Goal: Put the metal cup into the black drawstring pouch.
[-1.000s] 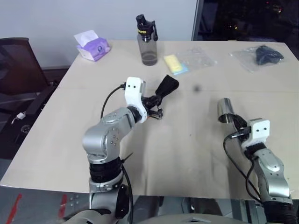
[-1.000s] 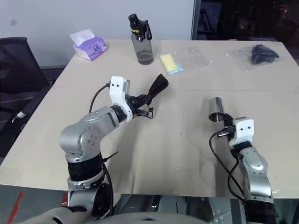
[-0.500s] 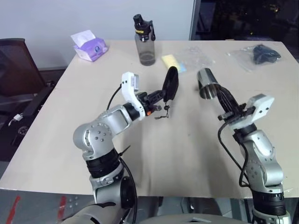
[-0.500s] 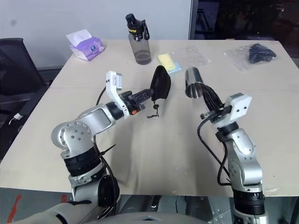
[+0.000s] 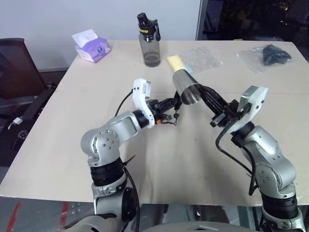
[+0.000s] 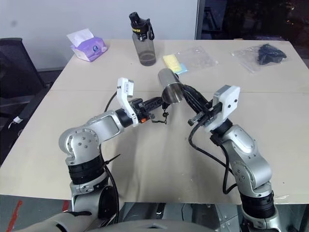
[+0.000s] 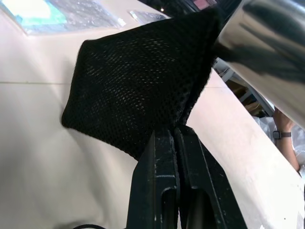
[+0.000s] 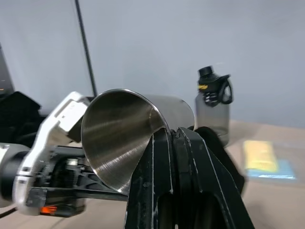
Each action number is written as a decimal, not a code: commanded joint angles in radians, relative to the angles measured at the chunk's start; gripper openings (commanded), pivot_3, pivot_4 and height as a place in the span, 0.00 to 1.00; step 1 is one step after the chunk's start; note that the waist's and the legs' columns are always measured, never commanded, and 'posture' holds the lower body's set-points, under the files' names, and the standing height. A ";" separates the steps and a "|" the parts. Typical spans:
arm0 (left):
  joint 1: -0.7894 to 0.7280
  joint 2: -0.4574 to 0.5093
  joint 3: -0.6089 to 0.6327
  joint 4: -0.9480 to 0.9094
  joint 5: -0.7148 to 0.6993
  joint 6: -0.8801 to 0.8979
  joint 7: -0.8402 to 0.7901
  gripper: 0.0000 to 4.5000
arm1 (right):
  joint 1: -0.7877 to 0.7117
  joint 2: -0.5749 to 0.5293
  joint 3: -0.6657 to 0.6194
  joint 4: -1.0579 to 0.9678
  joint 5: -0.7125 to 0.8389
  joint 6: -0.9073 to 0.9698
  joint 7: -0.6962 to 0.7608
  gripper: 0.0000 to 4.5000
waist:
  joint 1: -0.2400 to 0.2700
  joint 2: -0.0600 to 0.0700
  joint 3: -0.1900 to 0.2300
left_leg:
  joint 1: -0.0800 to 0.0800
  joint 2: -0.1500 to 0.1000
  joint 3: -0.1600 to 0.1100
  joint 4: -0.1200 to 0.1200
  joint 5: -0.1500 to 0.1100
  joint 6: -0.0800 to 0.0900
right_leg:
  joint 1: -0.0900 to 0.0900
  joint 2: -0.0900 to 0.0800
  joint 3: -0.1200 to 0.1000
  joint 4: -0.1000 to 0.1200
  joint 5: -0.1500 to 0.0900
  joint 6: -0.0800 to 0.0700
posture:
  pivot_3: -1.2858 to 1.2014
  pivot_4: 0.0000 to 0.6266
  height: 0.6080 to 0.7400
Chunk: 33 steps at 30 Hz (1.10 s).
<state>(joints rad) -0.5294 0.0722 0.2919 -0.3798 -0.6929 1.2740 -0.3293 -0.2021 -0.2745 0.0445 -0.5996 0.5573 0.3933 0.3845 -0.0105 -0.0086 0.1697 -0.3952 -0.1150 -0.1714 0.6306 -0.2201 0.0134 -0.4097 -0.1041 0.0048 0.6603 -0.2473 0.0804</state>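
Your table (image 5: 72, 145) carries the clutter along its far edge (water bottle (image 5: 150, 41), tissue pack (image 5: 91, 46), plastic bags), well apart from the work, which sits in mid-air above the table's middle. There your two arms meet. The metal cup (image 5: 186, 88) hangs tilted, its long axis slanting away from the right gripper (image 8: 170, 136), closed base toward the black drawstring pouch (image 7: 138, 90) and open mouth toward your right arm. The pouch lies just to the cup's left, touching or nearly so. Your right gripper is clenched on the cup's rim, one finger inside the mouth and one outside. Your left gripper (image 7: 175, 138) is clamped tight on the pouch's edge. I cannot tell whether the pouch's mouth gapes toward the cup; the next move depends on that.
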 commanded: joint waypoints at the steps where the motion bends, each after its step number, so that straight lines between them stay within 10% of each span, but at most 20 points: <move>1: 0.003 0.003 0.000 -0.034 -0.049 -0.027 0.002 0.00 | 0.009 -0.001 -0.005 -0.032 0.013 -0.006 0.010 0.02 | 0.001 0.000 0.000 | 0.000 0.000 0.000 0.000 0.000 0.000 | 0.000 0.000 0.000 0.000 0.000 0.000 | 0.52 0.24 1.00; 18: 0.008 0.027 0.013 -0.018 -0.174 -0.035 0.051 0.00 | 0.059 -0.070 0.016 0.049 -0.142 -0.041 0.041 0.02 | -0.001 0.000 0.000 | 0.000 0.000 0.001 0.002 0.000 0.000 | 0.000 0.000 0.001 0.001 0.000 0.000 | 0.52 0.24 1.00; 33: 0.052 0.098 -0.107 -0.073 -0.217 -0.094 -0.008 0.00 | -0.056 0.083 0.021 0.151 -0.116 0.269 -0.136 0.02 | 0.002 -0.001 0.000 | -0.002 -0.001 0.002 0.002 0.000 0.000 | -0.002 0.000 0.003 0.001 0.001 -0.001 | 0.52 0.24 1.00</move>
<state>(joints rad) -0.4659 0.1752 0.2026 -0.3930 -0.8694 1.1949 -0.3215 -0.2347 -0.1971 0.0638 -0.4511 0.4405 0.6529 0.2556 -0.0083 -0.0094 0.1692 -0.3972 -0.1159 -0.1692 0.6328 -0.2200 0.0135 -0.4124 -0.1042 0.0086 0.6615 -0.2463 0.0792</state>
